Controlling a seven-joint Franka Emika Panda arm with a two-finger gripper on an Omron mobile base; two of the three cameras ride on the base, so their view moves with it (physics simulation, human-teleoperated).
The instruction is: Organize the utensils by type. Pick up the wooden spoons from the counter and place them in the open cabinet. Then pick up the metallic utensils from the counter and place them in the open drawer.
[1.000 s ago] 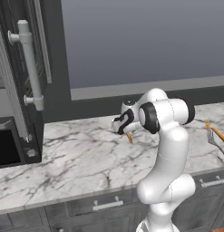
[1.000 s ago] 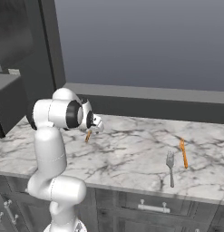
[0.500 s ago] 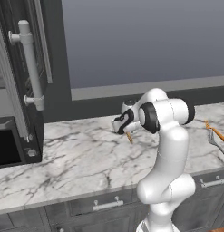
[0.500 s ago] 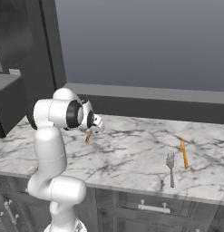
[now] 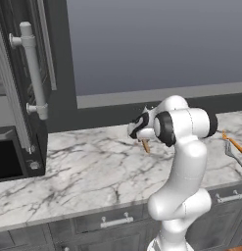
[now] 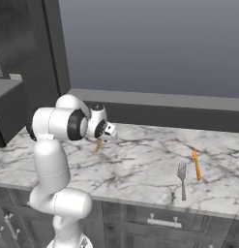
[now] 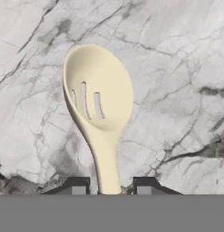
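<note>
- Broadly, the long white marble counter (image 5: pixel 83 166) with grey veins runs across both base views, above dark drawer fronts with short silver handles.
- At the left of the left base view stands the tall dark grey cabinet (image 5: pixel 24 88) with its panelled door and long pale silver bar handle (image 5: pixel 34 71).
- Behind the counter rises a plain grey-blue wall panel (image 6: pixel 155 43) over a pale ledge.
- The white arm bends over the counter, its two-finger gripper (image 7: pixel 111 185) low above the marble near the back edge.
- The shorter wooden spoon (image 7: pixel 99 104), with a pale cream slotted bowl, is held in the gripper; in the hand view its neck runs down between the two dark fingertips (image 7: pixel 77 185). Its orange-brown handle (image 5: pixel 146 145) pokes out beneath the hand in the base views.
- The jaws stand narrow, one tip on each side of the spoon's neck, and hold it.
- Well to the arm's right, the slim silver-grey fork (image 6: pixel 182 179) lies on the counter, tines pointing toward the wall.
- Just beside the fork, farther right, lies the thin utensil with the bright orange handle (image 6: pixel 196 163), roughly parallel to it and not touching.
</note>
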